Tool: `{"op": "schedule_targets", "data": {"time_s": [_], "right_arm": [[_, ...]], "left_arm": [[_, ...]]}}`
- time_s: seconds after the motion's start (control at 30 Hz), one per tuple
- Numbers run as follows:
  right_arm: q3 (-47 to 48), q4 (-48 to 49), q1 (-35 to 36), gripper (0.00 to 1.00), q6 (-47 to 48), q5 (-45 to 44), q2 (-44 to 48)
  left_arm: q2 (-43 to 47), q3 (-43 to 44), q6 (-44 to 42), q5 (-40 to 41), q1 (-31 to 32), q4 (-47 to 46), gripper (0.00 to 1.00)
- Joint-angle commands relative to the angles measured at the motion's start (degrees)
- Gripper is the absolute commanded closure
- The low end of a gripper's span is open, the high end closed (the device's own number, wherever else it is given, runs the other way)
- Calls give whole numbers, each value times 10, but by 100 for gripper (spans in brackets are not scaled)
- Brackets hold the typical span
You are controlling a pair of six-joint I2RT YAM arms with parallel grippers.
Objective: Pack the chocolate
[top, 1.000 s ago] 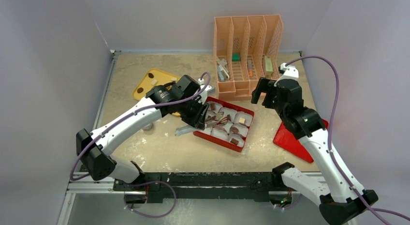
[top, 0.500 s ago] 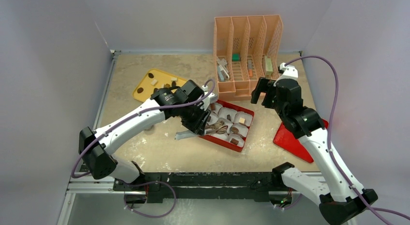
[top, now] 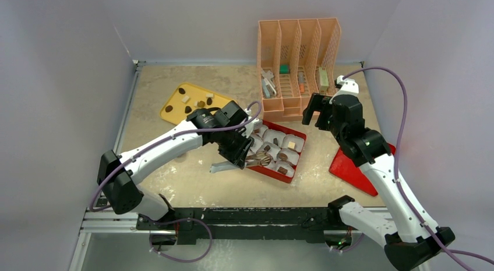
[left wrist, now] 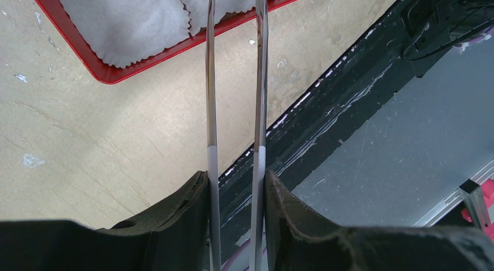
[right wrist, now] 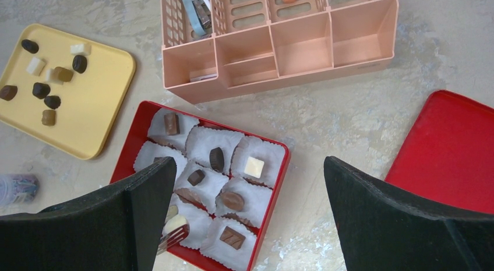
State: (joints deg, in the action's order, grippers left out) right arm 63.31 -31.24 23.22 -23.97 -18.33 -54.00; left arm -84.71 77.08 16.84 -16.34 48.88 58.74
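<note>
My left gripper (top: 236, 147) is shut on metal tongs (top: 256, 161); their two arms run between my fingers in the left wrist view (left wrist: 210, 78). The tong tips rest at a cream-white chocolate (right wrist: 175, 223) over a near-left paper cup of the red box (top: 289, 179). Whether they pinch it I cannot tell. Several chocolates (right wrist: 233, 200) lie in the box's cups. More chocolates (top: 187, 109) lie on the yellow tray (top: 175, 99). My right gripper (top: 317, 113) is open and empty, high above the box (right wrist: 278, 183).
An orange file holder (top: 297, 55) with small items stands behind the box. A red lid (top: 355, 166) lies at the right. A small round object (right wrist: 17, 186) sits left of the box. The table's dark front edge (left wrist: 326, 125) is close to the box.
My left arm has moved slightly down and toward the near side, bringing the tong tips a little closer to the box's near-left cups and uncovering more of the yellow tray. The right arm has not moved.
</note>
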Motion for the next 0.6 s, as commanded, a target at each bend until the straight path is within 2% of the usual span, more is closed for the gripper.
{"op": "schedule_targets", "data": {"time_s": [0.0, 0.57], "right_arm": [[15, 13, -2, 1, 1, 3, 6], [9, 13, -2, 1, -1, 2, 12]], "left_arm": [[1, 0, -10, -18, 3, -18, 73], [5, 3, -3, -7, 6, -20, 67]]}}
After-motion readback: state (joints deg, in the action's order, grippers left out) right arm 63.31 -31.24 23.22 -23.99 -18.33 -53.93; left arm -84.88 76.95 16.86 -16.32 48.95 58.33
